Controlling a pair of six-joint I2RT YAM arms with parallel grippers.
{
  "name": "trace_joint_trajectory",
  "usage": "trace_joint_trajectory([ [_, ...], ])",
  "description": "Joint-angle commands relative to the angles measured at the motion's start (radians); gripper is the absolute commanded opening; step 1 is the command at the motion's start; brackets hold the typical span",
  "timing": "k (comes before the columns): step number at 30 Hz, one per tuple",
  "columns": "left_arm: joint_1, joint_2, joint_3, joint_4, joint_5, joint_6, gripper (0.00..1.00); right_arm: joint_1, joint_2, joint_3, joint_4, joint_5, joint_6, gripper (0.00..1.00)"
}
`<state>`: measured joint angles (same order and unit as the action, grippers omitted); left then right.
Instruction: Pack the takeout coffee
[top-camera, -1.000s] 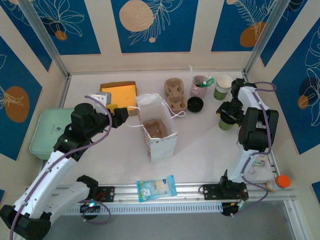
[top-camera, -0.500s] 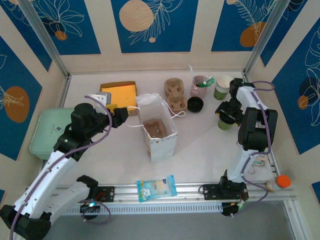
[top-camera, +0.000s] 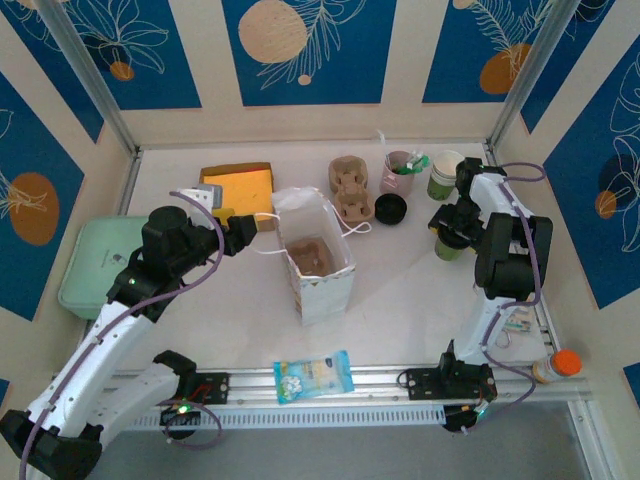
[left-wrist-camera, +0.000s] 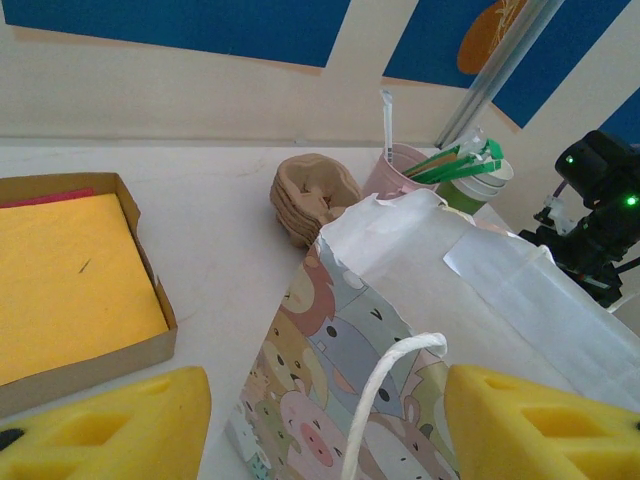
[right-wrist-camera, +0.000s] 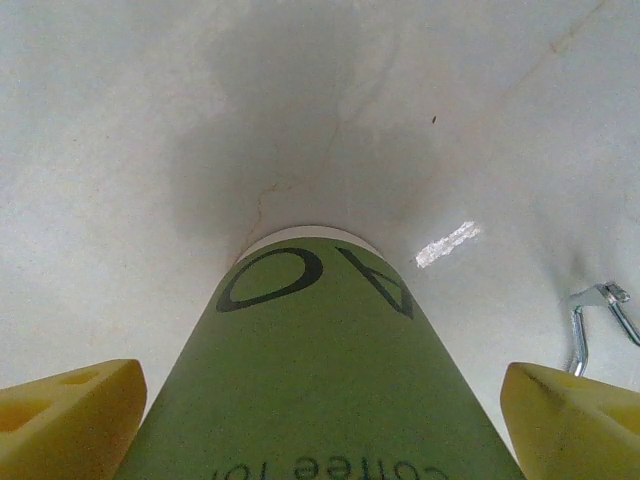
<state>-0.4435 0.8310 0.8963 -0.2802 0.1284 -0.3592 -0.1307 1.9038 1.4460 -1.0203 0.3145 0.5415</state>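
Right arm: the right gripper (top-camera: 451, 237) is lowered over a green paper coffee cup (top-camera: 449, 248) that stands on the table (top-camera: 400, 300) close to its right edge, short of the far right corner. In the right wrist view the yellow fingers (right-wrist-camera: 65, 420) stand wide apart with the cup (right-wrist-camera: 315, 350) between them. Whether they press its sides cannot be told.

Left arm: the left gripper (top-camera: 247, 226) hangs at the left side of the white paper bag (top-camera: 320, 285) at mid-table. Its fingers (left-wrist-camera: 110, 425) are apart, with the bag's cord handle (left-wrist-camera: 385, 400) loose between them and nothing clamped.

The bag stands upright and open, with a brown pulp carrier (top-camera: 308, 257) inside it.

Along the far edge: a cardboard box of yellow napkins (top-camera: 238, 186), a stack of pulp carriers (top-camera: 350, 190), a round black lid (top-camera: 390, 208), a pink cup (top-camera: 399, 175) holding stirrers, and a second green cup with a white rim (top-camera: 445, 175) in the far right corner.
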Motion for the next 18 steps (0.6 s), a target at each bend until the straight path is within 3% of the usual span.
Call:
trace_joint_trajectory([
  [1,-0.008,-0.021,0.014,-0.017,-0.009,0.017,0.63,0.016,0.044,-0.049,0.017,-0.022,0.014,0.91],
  [18,-0.008,-0.044,0.006,-0.030,-0.025,0.022,0.63,0.098,-0.059,-0.003,-0.049,-0.010,0.020,0.72],
])
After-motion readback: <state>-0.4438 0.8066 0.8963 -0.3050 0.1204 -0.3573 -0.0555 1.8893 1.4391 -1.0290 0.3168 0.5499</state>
